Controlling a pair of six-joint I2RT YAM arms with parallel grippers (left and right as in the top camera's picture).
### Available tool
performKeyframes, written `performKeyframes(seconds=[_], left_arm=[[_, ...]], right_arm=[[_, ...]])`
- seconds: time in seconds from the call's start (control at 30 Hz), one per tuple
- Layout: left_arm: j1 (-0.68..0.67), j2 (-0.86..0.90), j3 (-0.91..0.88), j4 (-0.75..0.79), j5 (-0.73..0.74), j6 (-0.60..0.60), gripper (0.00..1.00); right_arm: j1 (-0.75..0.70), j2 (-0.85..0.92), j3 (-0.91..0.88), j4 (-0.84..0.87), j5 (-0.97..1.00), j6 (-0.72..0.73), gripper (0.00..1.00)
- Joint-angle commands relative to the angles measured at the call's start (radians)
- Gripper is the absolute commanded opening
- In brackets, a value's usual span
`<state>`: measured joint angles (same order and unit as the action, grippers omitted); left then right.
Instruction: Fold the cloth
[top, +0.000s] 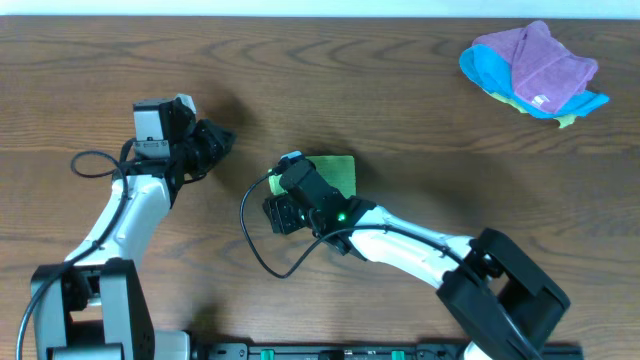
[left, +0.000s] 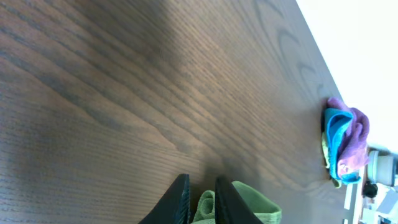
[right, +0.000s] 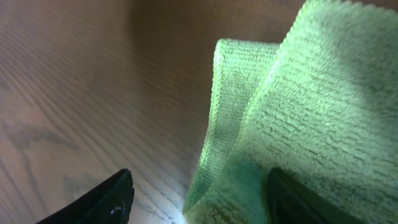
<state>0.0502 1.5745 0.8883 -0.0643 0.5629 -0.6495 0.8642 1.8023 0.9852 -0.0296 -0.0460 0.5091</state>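
The light lime-green cloth (top: 340, 172) lies on the wooden table near the middle, and my right arm covers its left part. In the right wrist view the cloth (right: 311, 93) fills the right side, with a doubled-over edge showing. My right gripper (top: 303, 175) is open over the cloth's left edge. In the right wrist view (right: 205, 186) one finger is on bare wood and the other is over the fabric. My left gripper (top: 222, 140) is shut and empty, left of the cloth and apart from it. In the left wrist view (left: 200, 196) the cloth (left: 255, 202) shows beyond the fingertips.
A heap of purple and bright blue cloths (top: 535, 68) lies at the table's far right corner; it also shows in the left wrist view (left: 345, 143). A black cable on the right arm loops in the air beside its wrist (top: 255, 235).
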Motion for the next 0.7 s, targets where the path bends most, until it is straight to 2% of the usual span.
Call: performKeyframes(seconds=[0.0, 0.2, 0.3, 0.47, 0.57, 0.6, 0.67], left_arm=[[0.018, -0.039, 0.033, -0.002, 0.029, 0.014, 0.21], [0.030, -0.057, 0.033, -0.003, 0.053, 0.014, 0.34], [0.030, -0.057, 0.033, -0.008, 0.066, 0.014, 0.45], [0.030, -0.057, 0.033, -0.038, 0.068, 0.014, 0.80], [0.030, -0.057, 0.033, -0.061, 0.095, 0.014, 0.95], [0.030, -0.057, 0.033, -0.072, 0.101, 0.014, 0.98], [0.030, -0.057, 0.033, -0.098, 0.111, 0.014, 0.96]], right_arm=[[-0.013, -0.078, 0.017, -0.006, 0.084, 0.010, 0.73], [-0.063, -0.172, 0.017, -0.076, 0.178, -0.002, 0.85], [-0.094, -0.208, 0.017, -0.129, 0.177, -0.001, 0.99], [-0.151, -0.307, 0.017, -0.262, 0.177, 0.000, 0.99], [-0.190, -0.381, 0.017, -0.364, 0.177, -0.001, 0.99], [-0.204, -0.407, 0.017, -0.402, 0.177, -0.001, 0.99], [-0.235, -0.460, 0.016, -0.489, 0.177, -0.002, 0.99]])
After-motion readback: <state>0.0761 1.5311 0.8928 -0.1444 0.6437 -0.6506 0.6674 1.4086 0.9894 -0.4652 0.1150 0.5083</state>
